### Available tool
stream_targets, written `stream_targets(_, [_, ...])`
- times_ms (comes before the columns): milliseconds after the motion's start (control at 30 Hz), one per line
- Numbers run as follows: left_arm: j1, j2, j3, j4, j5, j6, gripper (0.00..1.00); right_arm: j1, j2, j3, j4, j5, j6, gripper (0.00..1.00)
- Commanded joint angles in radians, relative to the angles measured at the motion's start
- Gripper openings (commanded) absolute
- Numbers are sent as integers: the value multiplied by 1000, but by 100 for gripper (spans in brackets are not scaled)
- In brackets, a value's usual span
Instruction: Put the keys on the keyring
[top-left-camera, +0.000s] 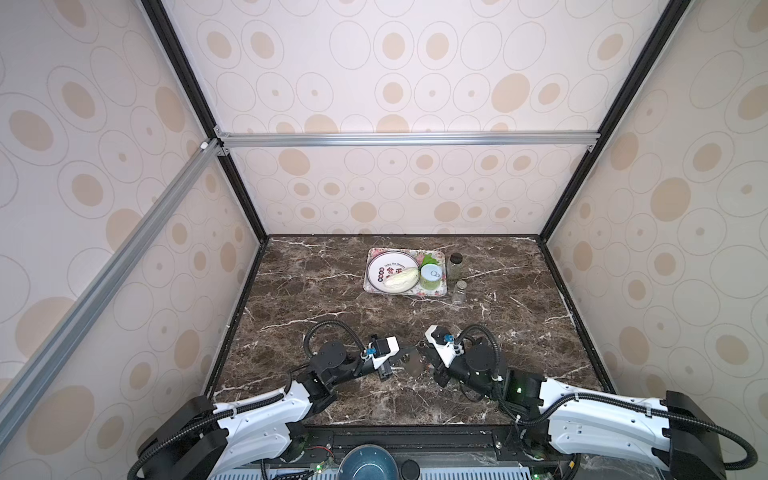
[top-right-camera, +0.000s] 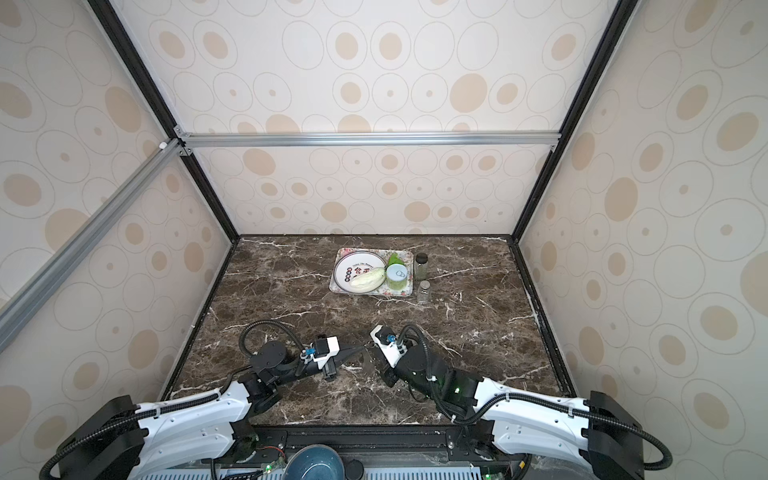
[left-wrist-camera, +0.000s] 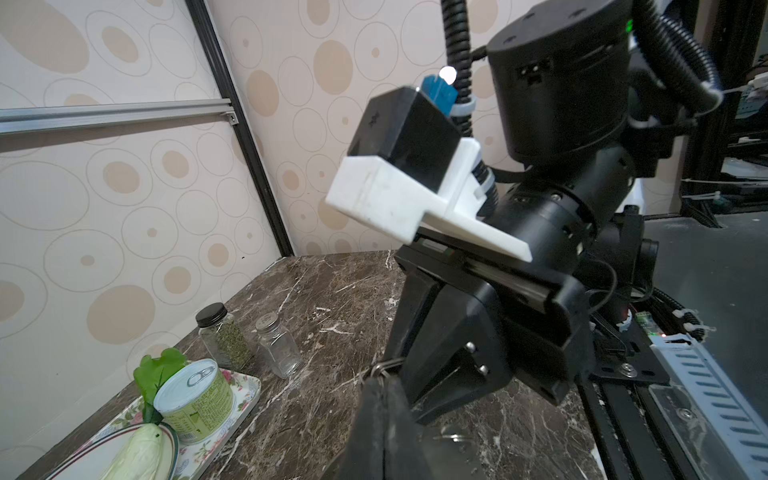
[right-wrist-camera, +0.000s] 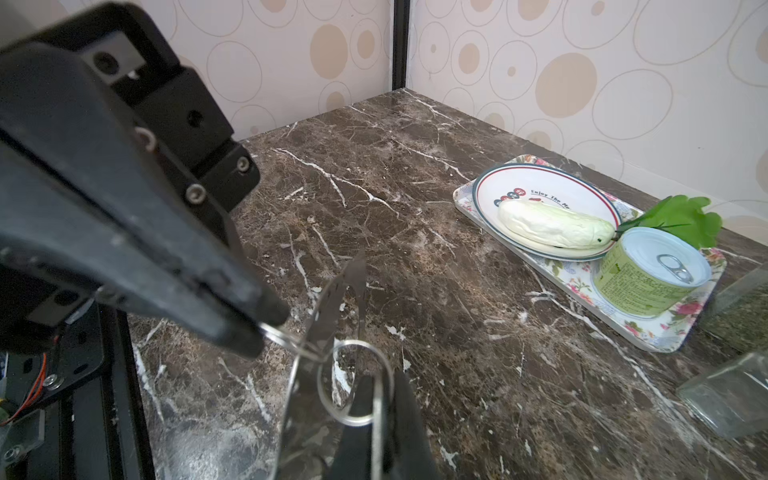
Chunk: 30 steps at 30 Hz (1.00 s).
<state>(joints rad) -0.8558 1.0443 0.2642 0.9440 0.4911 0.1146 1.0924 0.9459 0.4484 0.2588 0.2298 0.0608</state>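
Clenched, on what I cannot tell, my right gripper (right-wrist-camera: 382, 419) sits beside the thin grey oval metal plate (right-wrist-camera: 334, 309); my left gripper (right-wrist-camera: 266, 326) pinches a small silver ring (right-wrist-camera: 286, 336). I'd thread slowly.

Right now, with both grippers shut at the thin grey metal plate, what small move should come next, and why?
Probably a slight twist of the right gripper, working the larger silver wire ring at its fingertips further through the small wire ring that the left gripper pinches. Both are shut; the rings cross beside the thin grey metal plate.
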Motion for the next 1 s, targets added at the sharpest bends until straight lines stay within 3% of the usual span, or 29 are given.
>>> stream_targets(0, [-1, 0, 7, 48, -15, -3, 0, -2, -9, 50, -119, 90, -24, 0])
stream_targets(400, [-2, 52, -55, 176, -193, -37, 1, 20, 30, 276, -486, 173, -36, 0])
stream_targets(633, [-2, 11, -119, 255, -337, -63, 28, 26, 56, 492, -830, 172, -8, 0])
stream_targets(833, [-1, -65, -180, 294, -517, -76, 37, 36, 115, 736, -1147, 203, 35, 0])
stream_targets(967, [-2, -88, -190, 284, -579, -75, 38, 37, 145, 872, -1297, 218, -69, 0])
